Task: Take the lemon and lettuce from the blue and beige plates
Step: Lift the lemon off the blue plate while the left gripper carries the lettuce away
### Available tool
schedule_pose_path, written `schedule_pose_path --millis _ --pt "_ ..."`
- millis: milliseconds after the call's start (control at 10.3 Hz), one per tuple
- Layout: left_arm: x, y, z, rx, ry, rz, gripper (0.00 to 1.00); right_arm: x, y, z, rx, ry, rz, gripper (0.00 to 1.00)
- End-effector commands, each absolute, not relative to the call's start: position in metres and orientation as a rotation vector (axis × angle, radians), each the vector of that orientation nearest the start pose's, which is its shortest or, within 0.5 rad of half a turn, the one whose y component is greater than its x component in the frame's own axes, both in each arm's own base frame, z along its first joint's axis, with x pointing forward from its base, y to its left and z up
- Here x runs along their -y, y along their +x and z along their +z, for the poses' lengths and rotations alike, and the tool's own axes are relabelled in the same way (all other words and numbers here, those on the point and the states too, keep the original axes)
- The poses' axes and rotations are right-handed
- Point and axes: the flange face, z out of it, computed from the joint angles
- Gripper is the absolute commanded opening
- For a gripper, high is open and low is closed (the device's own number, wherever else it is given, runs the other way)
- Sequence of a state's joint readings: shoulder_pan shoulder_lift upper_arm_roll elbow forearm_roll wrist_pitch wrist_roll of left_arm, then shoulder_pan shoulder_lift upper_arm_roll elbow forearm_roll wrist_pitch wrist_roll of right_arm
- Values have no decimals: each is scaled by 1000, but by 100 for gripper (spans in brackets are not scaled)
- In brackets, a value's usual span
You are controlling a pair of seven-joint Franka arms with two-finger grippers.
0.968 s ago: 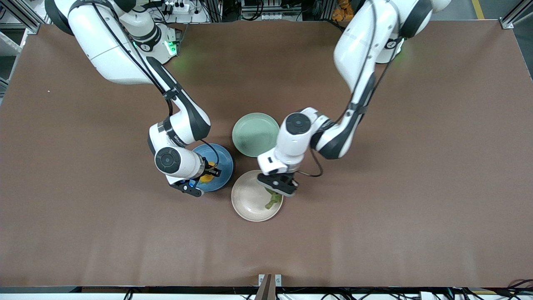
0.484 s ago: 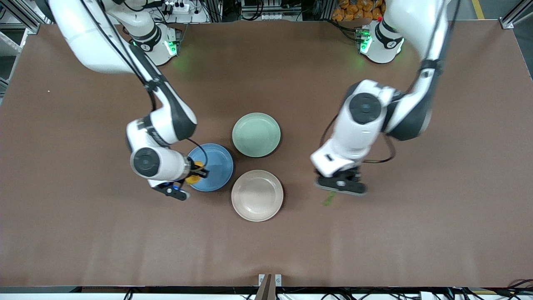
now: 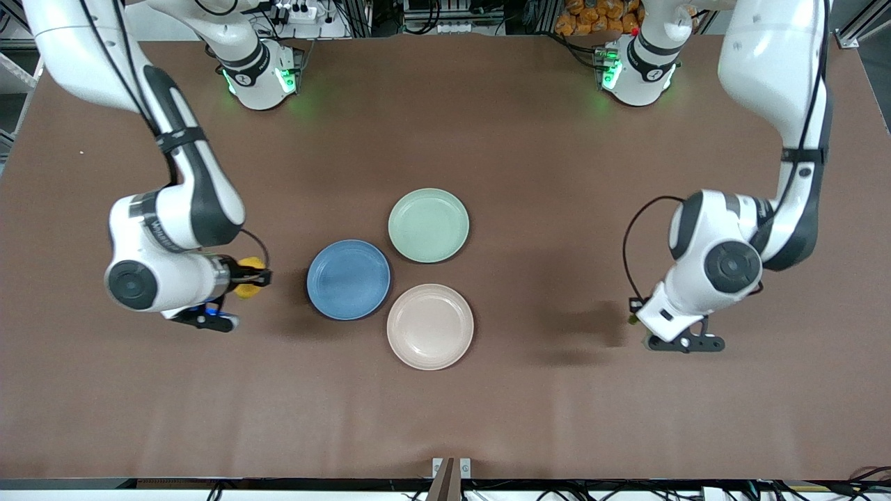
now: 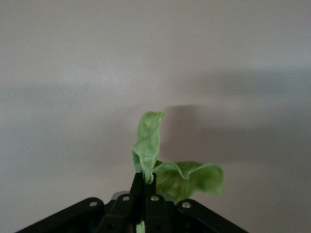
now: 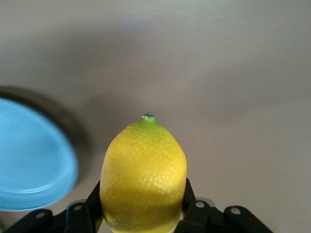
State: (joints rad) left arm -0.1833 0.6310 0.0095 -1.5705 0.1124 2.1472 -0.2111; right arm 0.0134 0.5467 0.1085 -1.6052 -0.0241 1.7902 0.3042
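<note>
Lemon (image 5: 143, 177) looked hard and round, squeezed at its middle by the right gripper (image 5: 141, 206), while the soft, floppy lettuce (image 4: 160, 165) hung pinched by its end in the left gripper (image 4: 142, 194).

White arms (image 3: 174, 216), black joint bands, black cables, green-lit bases (image 3: 261, 76).

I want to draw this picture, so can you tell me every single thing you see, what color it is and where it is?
lemon: one, yellow, held in the right gripper over bare table
lettuce: one leaf, green, held in the left gripper over bare table
blue plate: one, mid-table, nothing on it
beige plate: one, beside the blue plate, nearest the front camera, nothing on it
mint-green plate: one, farthest from the front camera
table: one, brown
right gripper: black, at the right arm's end
left gripper: black, at the left arm's end
</note>
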Motion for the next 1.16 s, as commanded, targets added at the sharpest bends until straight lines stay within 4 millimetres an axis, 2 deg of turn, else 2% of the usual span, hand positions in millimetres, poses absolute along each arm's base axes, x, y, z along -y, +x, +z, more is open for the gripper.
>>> schedule_pose_path --millis 0,194,290,484,677,871,968,1065 --pt "129 690 273 -73 -3031 11 100 -40 622 276 -178 -3134 522 22" --pt "131 694 320 -58 -3040 -70 100 -23 613 255 -151 -3137 506 22" --pt "133 689 355 -57 -3037 -79 100 -18 605 240 -133 -3135 487 22" --pt "125 679 426 -31 -3043 -131 100 -14 594 222 -134 -3136 458 25" --pt "130 659 489 -37 -3045 -181 100 -15 585 208 -121 -3136 448 34" --pt "127 635 546 -12 -3059 -135 100 -15 585 207 -120 -3135 448 65" --pt "121 618 581 1 -3065 -166 100 -14 585 206 -123 -3135 453 82" --pt "118 604 610 8 -3068 -214 100 -15 587 213 -132 -3135 445 92"
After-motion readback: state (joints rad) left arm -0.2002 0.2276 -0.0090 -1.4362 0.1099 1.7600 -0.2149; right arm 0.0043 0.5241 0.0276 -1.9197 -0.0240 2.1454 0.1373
